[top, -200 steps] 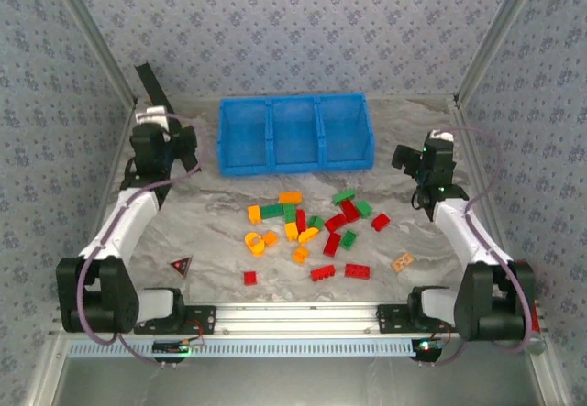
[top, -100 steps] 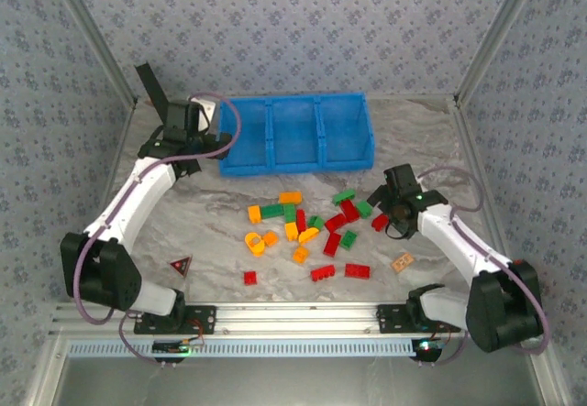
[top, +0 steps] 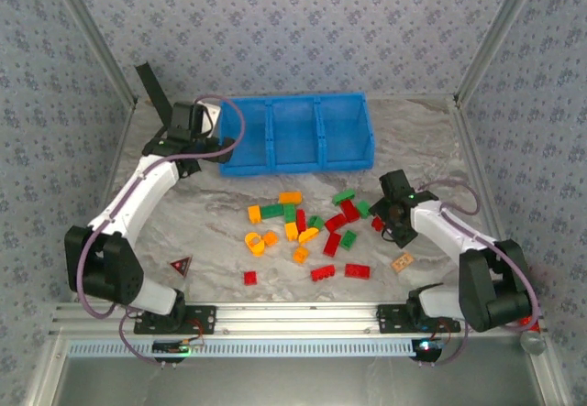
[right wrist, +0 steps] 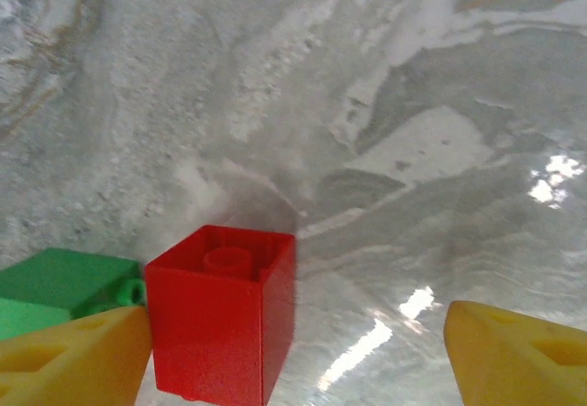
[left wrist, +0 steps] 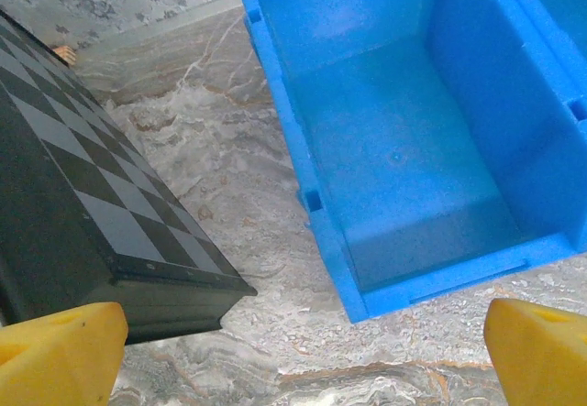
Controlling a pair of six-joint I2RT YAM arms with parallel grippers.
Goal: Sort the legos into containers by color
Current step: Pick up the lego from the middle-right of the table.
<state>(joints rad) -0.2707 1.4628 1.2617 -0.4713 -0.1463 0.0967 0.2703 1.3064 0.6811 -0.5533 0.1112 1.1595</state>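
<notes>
The left pincer (top: 200,137) hangs over the bench (top: 211,213) at the left end of the blue bin (top: 298,163). In the left wrist view its yellow fingertips (left wrist: 57,351) stand wide apart with nothing between them. Ahead of them lies the near left corner of the bin's leftmost compartment (left wrist: 321,213). A black checkered board (left wrist: 92,195) lies just beside that corner.

The legos (top: 303,221) are scattered on the bench in front of the bin, red, green and orange-yellow mixed together. The right pincer (top: 385,213) is down at the right edge of this scatter, its jaws spread wide. In the right wrist view a red brick (right wrist: 225,319) sits on the bench between the fingertips (right wrist: 73,360), close against the left-hand one and well apart from the other, so it is not gripped. A green brick (right wrist: 55,287) lies just to the left of it. A pale tan tile (top: 402,262) rests near the right arm.
</notes>
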